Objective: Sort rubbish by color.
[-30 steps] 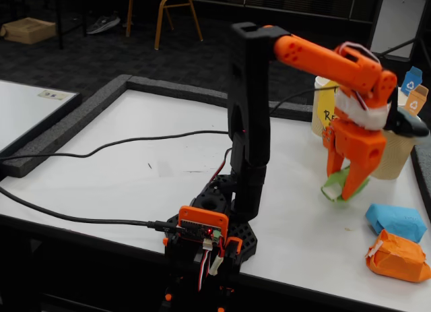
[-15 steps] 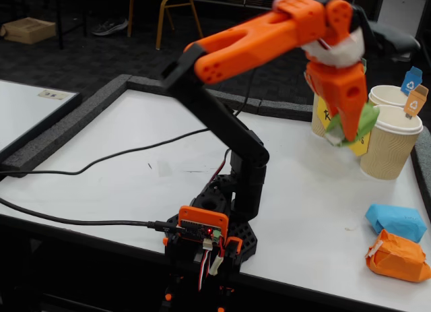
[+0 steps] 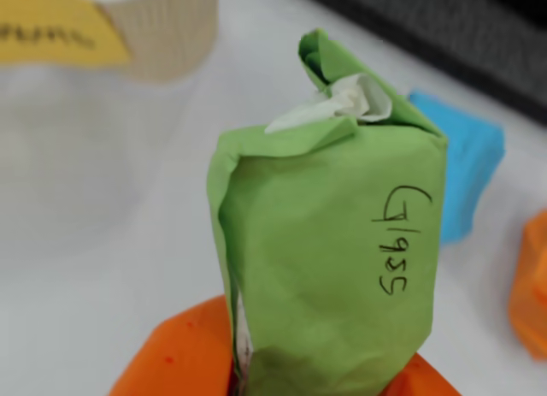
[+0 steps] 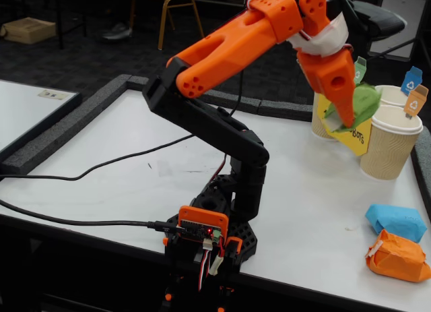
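Since a second ago, when it hung low over the white worktop point(image 4: 121, 157), now raised clear of it and swung toward the upper right of the fixed view: orange gripper point(image 4: 347, 120) pinching the light green crumpled paper wad point(image 4: 359, 107), held just in front of the beige ribbed paper cups point(image 4: 390, 147). Seen close in the wrist view, green wad point(image 3: 333, 268) clamped upright. Probably carry stage, drop into a cup next. Sky blue wad point(image 4: 396, 222) and orange wad point(image 4: 397, 256) lying unsorted at lower right.
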Tool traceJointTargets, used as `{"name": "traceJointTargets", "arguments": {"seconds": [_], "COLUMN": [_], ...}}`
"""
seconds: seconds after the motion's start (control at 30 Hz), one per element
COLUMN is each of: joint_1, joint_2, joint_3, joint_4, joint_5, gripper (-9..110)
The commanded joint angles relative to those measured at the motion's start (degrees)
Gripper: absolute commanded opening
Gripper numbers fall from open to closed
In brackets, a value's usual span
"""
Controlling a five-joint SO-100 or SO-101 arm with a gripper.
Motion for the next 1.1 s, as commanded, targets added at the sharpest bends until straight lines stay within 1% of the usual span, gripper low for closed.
{"name": "traceJointTargets", "arguments": {"seconds": [0.0, 0.1, 0.3, 0.53, 0.83, 1.07], "joint_1": [-2.81, -5.36, -11.16, -17.84, -28.65, -31.29], "joint_2": [1.14, -2.99, -17.75, -29.97, -39.29, -48.96], "joint_3": [-3.78, -6.06, -21.27, -34.89, -43.95, -50.71], "joint_4": [-5.89, -8.44, -9.76, -11.69, -11.43, -15.82], "joint_5": [0.62, 0.44, 0.35, 0.18, 0.18, 0.18], "gripper": [0, 0, 0, 0, 0, 0]}}
